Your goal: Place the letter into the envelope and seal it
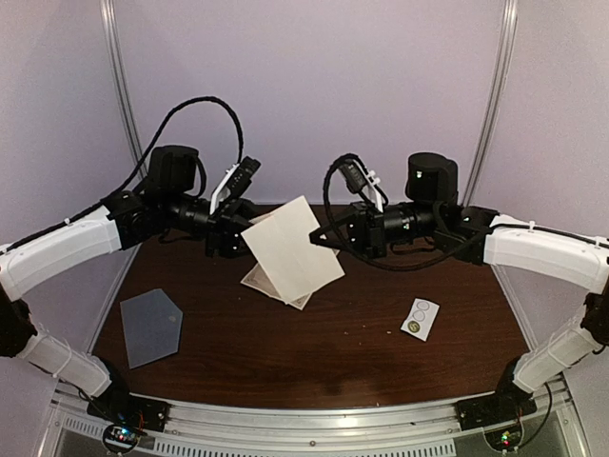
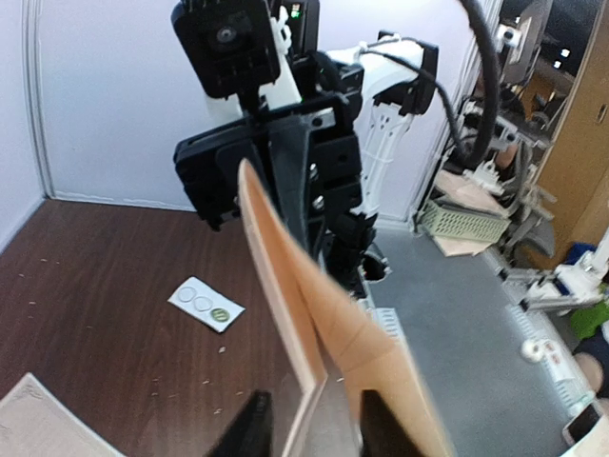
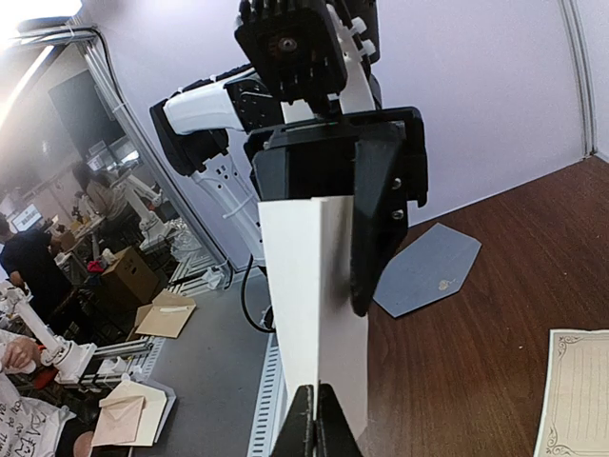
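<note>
The letter [image 1: 290,249] is a cream sheet folded into a V, held in the air above the middle of the table between both arms. My right gripper [image 1: 319,233] is shut on its right edge; in the right wrist view the fingers [image 3: 316,405] pinch the fold of the letter [image 3: 304,286]. My left gripper [image 1: 236,233] is at the letter's left side. In the left wrist view its fingers [image 2: 314,405] stand apart with one flap of the letter [image 2: 362,352] between them. The grey-blue envelope [image 1: 150,327] lies flat at the near left and also shows in the right wrist view [image 3: 428,271].
A second cream sheet [image 1: 255,279] with an ornate border lies on the brown table under the held letter. A small white sticker strip [image 1: 420,318] with circles lies at the right and also shows in the left wrist view [image 2: 206,305].
</note>
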Robot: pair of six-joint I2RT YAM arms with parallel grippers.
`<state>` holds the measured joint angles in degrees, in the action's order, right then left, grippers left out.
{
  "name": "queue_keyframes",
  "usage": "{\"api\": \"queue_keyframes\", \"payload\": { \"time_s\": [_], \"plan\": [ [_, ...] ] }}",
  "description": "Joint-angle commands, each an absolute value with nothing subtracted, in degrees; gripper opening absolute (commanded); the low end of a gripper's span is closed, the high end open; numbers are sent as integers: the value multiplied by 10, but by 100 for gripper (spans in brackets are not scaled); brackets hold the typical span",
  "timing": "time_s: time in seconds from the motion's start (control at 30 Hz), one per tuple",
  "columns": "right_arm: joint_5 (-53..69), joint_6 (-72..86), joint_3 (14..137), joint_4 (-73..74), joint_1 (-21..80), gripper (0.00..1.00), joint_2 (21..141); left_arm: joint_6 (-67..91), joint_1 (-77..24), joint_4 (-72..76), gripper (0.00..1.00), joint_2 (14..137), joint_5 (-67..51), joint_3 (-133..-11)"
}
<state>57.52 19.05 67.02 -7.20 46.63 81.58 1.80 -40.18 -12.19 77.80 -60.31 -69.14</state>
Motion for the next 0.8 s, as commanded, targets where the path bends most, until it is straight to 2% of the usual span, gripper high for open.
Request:
{"api": "queue_keyframes", "payload": {
  "time_s": [0.0, 0.1, 0.33, 0.43, 0.7, 0.77],
  "plan": [
    [516, 150, 673, -24, 462, 0, 775, -26, -402, -177, 54, 753, -510, -724],
    [466, 128, 673, 27, 453, 0, 760, -41, -397, -201, 70, 726, -448, -727],
    [398, 99, 674, 106, 442, 0, 747, -54, -397, -236, 88, 668, -358, -738],
    [420, 98, 676, 110, 442, 0, 752, -46, -397, -234, 90, 671, -357, -749],
    [473, 86, 690, 121, 459, 0, 763, -48, -411, -237, 91, 774, -411, -781],
    [468, 76, 697, 135, 464, 0, 768, -49, -417, -236, 95, 797, -436, -795]
  ]
}}
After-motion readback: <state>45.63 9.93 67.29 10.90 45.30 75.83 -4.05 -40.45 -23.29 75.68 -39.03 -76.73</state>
